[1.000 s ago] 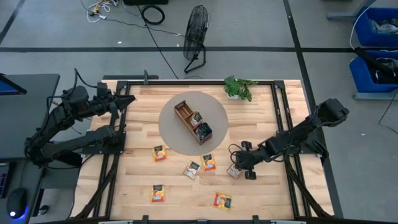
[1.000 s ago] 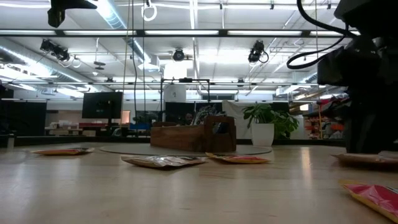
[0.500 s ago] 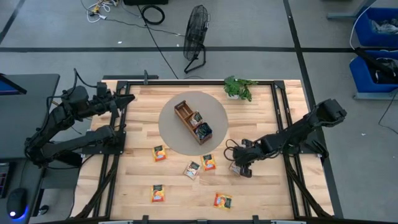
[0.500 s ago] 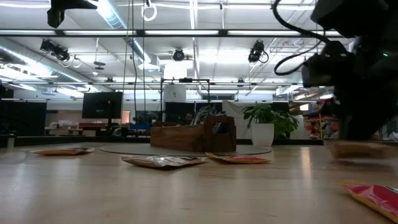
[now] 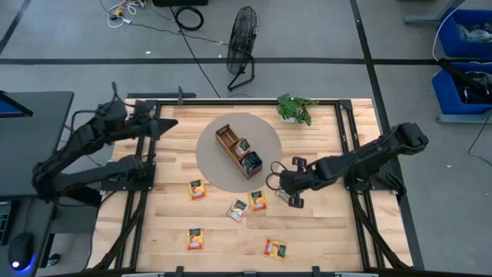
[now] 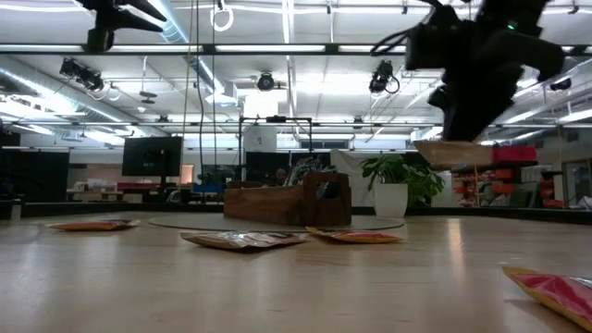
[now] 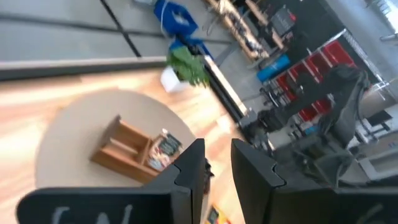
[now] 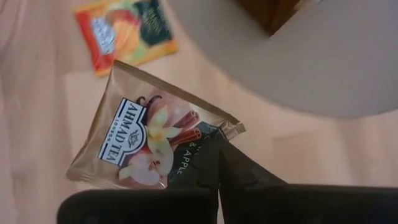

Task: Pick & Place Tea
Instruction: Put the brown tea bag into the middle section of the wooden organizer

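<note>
Only readable print I can find is on the pale beige sachet (image 8: 152,140) in the right wrist view: "AHMAD TEA" plus a smaller "LONDON" on its dark label, and part of a line ending in "APPLE". The orange sachet (image 8: 124,31) has lettering too, but it's illegible.

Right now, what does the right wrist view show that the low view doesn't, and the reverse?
Only the right wrist view shows the print on the held tea sachet, pale beige and marked AHMAD TEA, with the right claw shut on one corner. An orange sachet lies on the wood past it.

Only the low view shows that the held sachet hangs clear above the table, plus the whole wooden tray, the potted plant and the room behind.

Both show the right claw gripping that sachet, and the edge of the grey round mat.
</note>
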### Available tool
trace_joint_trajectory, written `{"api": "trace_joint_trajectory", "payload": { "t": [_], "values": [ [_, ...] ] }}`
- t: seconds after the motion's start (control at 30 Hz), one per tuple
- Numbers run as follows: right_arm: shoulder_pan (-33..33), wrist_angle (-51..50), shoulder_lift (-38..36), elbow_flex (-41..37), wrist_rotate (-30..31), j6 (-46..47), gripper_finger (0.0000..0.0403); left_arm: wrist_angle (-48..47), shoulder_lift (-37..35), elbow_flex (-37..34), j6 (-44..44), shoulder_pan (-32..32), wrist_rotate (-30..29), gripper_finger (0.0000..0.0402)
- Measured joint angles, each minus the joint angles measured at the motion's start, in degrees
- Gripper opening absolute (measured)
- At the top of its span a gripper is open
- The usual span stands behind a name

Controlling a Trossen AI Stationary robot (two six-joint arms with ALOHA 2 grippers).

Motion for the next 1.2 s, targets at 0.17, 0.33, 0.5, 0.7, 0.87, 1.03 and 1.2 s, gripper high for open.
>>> {"api": "trace_joint_trajectory", "payload": {
  "t": [0.17, 0.33, 0.5, 0.7, 0.87, 1.03, 1.2],
  "values": [
    [-2.61, -2.44, -0.02, 5.4, 2.82, -3.95, 0.0, 1.18, 4.8, 0.0, -3.25, -0.02, 4.64, 0.0083],
    [-5.74, -3.95, -0.02, 11.43, 6.09, -8.62, 0.0, 4.72, 10.06, 0.0, -7.79, -0.02, 9.58, 0.0084],
    [-9.27, -4.24, -0.09, 17.28, 8.46, -13.76, 0.0, 11.05, 16.44, 0.0, -9.81, -1.15, 14.61, 0.0106],
    [-12.13, -5.12, -0.12, 21.74, 10.32, -18.39, 0.0, 19.35, 25.51, 0.0, -12.39, -4.17, 19.62, 0.0173],
    [-13.79, -6.13, -0.11, 22.36, 10.24, -19.77, 0.0, 26.69, 32.45, 0.0, -14.14, -6.51, 21.47, 0.0207],
    [-14.99, -6.24, -0.11, 22.36, 10.37, -19.87, 0.0, 32.9, 37.96, -0.01, -17.59, -8.42, 21.65, 0.0215],
    [-15.76, -5.3, -0.02, 22.36, 10.47, -21.05, 0.0, 40.16, 42.53, -0.02, -21.69, -10.47, 21.67, 0.0208]
  ]
}}
